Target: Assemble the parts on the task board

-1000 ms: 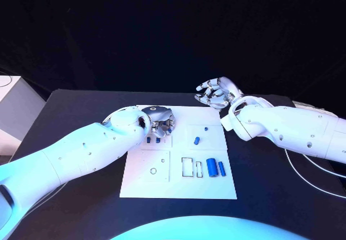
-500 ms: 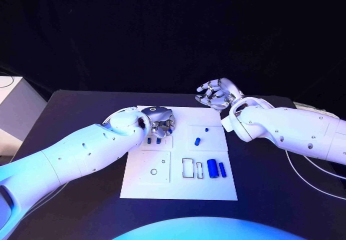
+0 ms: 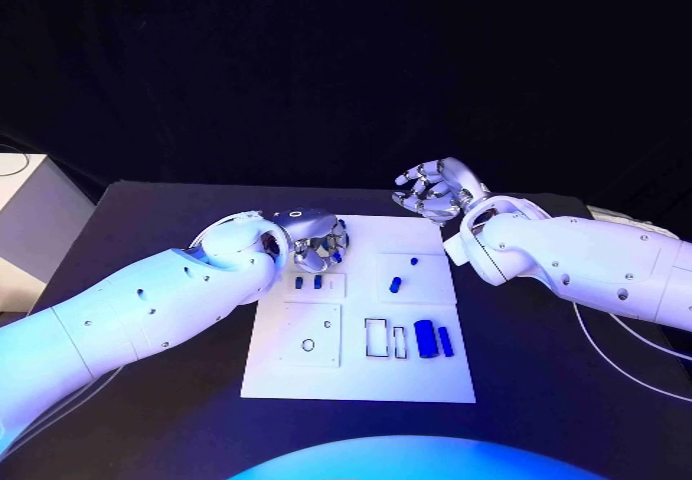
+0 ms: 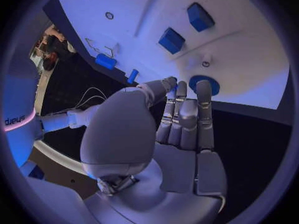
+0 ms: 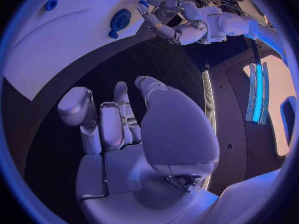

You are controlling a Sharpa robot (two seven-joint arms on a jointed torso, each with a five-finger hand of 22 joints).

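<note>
The white task board (image 3: pixel 361 372) lies in the middle of the table. My left hand (image 3: pixel 316 240) hovers over its far left corner with the fingers curled, holding a small blue part; a round blue part (image 4: pixel 204 83) sits on the board just past the fingertips (image 4: pixel 187 92). Two small blue blocks (image 3: pixel 307 282) lie just nearer than that hand. A blue peg (image 3: pixel 394 284) and a tiny one (image 3: pixel 413 260) stand mid-board. A thick blue cylinder (image 3: pixel 424 337) and a thin one (image 3: pixel 444 340) lie at the right. My right hand (image 3: pixel 436 188) is raised past the board's far right corner, empty.
Two empty rectangular slots (image 3: pixel 376 335) lie left of the thick cylinder, and a small ring hole (image 3: pixel 307 344) sits in the near left panel. A white box (image 3: pixel 26 225) stands at the table's left edge. A white cable (image 3: pixel 620 340) runs along the right.
My left hand has risen a little, uncovering more of the far left panel. The right hand has barely moved.
</note>
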